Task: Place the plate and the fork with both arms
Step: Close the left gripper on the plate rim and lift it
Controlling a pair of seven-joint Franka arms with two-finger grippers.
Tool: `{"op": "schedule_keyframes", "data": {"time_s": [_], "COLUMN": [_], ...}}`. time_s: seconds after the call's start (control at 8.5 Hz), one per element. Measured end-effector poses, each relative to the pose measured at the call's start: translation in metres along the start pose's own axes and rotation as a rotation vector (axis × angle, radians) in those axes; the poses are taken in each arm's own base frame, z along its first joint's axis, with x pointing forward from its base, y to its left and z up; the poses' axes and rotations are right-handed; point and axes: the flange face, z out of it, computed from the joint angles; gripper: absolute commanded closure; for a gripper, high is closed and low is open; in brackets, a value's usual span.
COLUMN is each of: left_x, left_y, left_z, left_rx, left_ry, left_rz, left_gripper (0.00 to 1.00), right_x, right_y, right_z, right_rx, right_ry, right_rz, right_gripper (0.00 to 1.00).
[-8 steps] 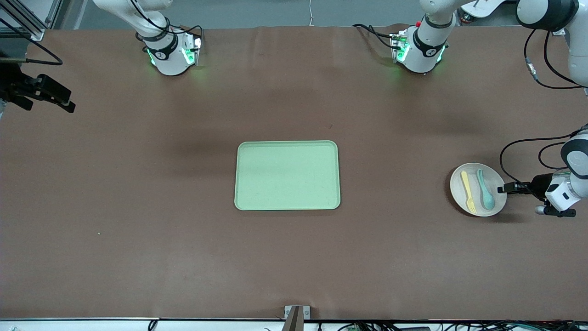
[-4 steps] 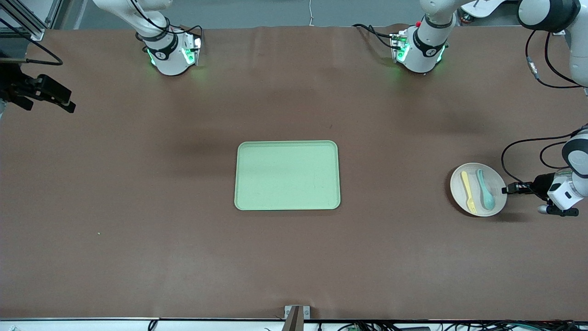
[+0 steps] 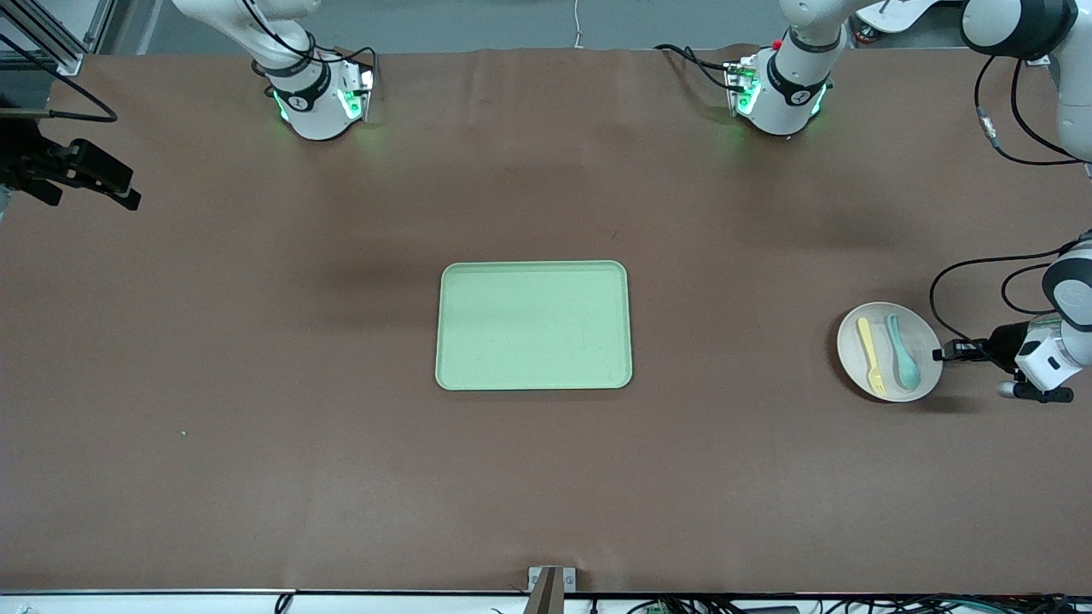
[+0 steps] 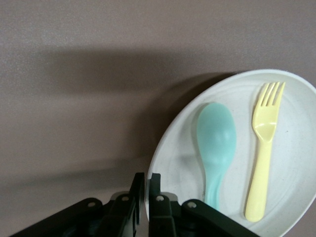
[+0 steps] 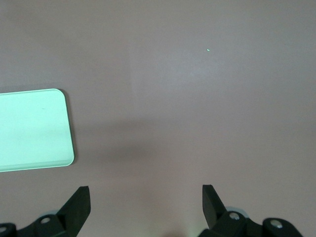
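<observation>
The pale plate (image 3: 850, 362) lies on the table near the left arm's end, with the yellow fork (image 3: 870, 354) and a teal spoon (image 3: 901, 354) side by side on it. My left gripper (image 3: 942, 351) is low at the plate's edge on that end, and its fingers are shut on the rim. In the left wrist view the gripper (image 4: 147, 180) pinches the rim of the plate (image 4: 296, 148), with the fork (image 4: 264, 148) and spoon (image 4: 216, 143) lying past it. My right gripper (image 5: 146, 197) is open and empty, high over bare table at the right arm's end (image 3: 128, 196).
The rectangular light green tray (image 3: 533, 324) lies flat in the middle of the table, and its corner shows in the right wrist view (image 5: 29, 128). The brown table cover (image 3: 256, 426) spreads around it. Cables hang by the left arm's wrist (image 3: 964, 281).
My left gripper has drawn back slightly toward the left arm's end of the table, its tips now at the plate's rim. The plate has barely shifted. The right arm has not moved.
</observation>
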Motion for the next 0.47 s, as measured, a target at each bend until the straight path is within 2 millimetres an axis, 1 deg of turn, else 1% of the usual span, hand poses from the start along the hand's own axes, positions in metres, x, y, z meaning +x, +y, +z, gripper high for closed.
{"op": "schedule_keyframes", "data": {"time_s": [0.47], "left_x": [0.0071], "left_y": [0.0048], "left_z": [-0.0079], "left_rx": [0.005], "left_ry": [0.020], "left_rz": [0.031], "left_gripper": [1.00], "right_x": [0.0010], "right_y": [-0.0001], "right_z": [0.0013], "right_rx": [0.000], "right_ry": [-0.001], "right_rz": [0.000], "right_gripper": [0.00]}}
